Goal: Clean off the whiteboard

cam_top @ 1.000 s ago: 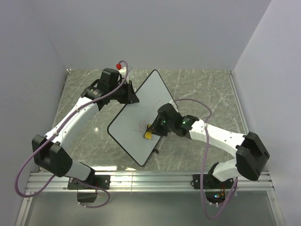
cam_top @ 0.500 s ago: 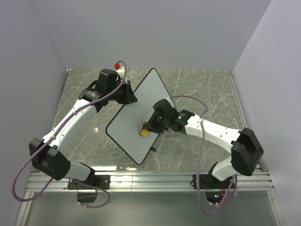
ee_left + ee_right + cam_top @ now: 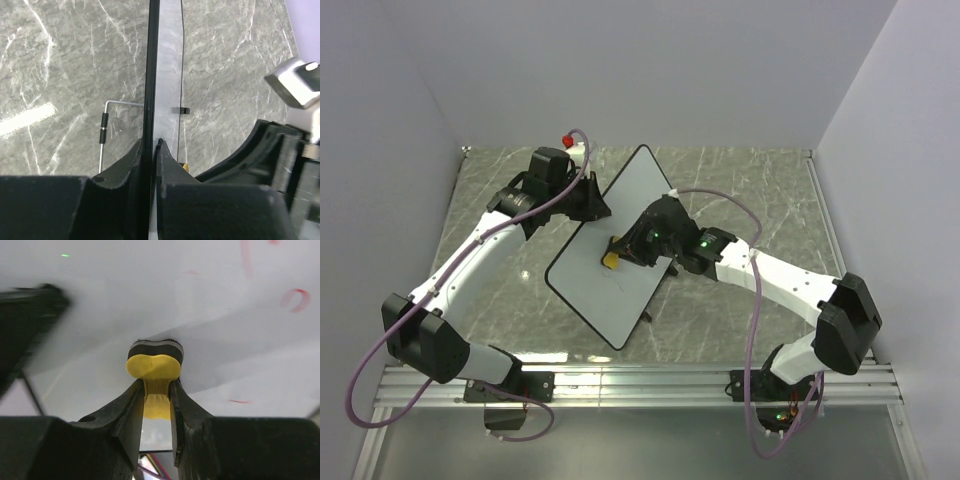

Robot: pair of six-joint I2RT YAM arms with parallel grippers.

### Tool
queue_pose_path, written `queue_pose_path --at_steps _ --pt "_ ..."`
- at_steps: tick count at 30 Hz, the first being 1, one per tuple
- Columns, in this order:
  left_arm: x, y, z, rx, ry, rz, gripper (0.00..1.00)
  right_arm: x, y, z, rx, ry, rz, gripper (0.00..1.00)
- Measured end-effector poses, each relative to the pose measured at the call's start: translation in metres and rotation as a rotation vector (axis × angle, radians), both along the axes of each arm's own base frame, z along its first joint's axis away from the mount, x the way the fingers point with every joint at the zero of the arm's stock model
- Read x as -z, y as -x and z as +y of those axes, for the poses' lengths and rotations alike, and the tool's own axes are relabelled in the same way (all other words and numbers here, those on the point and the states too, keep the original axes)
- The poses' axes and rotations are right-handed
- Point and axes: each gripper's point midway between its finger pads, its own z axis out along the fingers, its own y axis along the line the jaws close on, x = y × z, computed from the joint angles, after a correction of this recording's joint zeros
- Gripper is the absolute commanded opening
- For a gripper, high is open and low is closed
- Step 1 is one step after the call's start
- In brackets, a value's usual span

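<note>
The whiteboard, white with a thin black rim, stands tilted in the middle of the table. My left gripper is shut on its upper left edge; in the left wrist view the rim runs edge-on between the fingers. My right gripper is shut on the yellow bone-shaped eraser and presses it against the board face. In the right wrist view the eraser touches the board, with faint red marks left at the upper right.
The grey marble table has white walls on three sides. The board's wire stand foot rests on the table behind it. An aluminium rail runs along the near edge by the arm bases.
My right gripper has slid the eraser up and to the left across the board face. The left gripper and board shifted slightly left at first, then held still.
</note>
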Motion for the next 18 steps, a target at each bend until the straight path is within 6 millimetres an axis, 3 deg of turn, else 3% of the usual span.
queue_pose_path --at_steps 8,14,18 --pt "0.001 0.000 0.001 -0.016 0.003 0.014 0.00 -0.054 -0.019 0.024 0.008 -0.178 -0.119 0.00" --pt "0.003 0.001 0.003 -0.026 -0.004 0.023 0.00 -0.051 -0.015 0.025 0.022 -0.218 -0.132 0.00" --pt "0.001 0.003 -0.001 -0.022 0.004 0.026 0.00 -0.042 0.009 0.025 0.005 -0.257 -0.144 0.00"
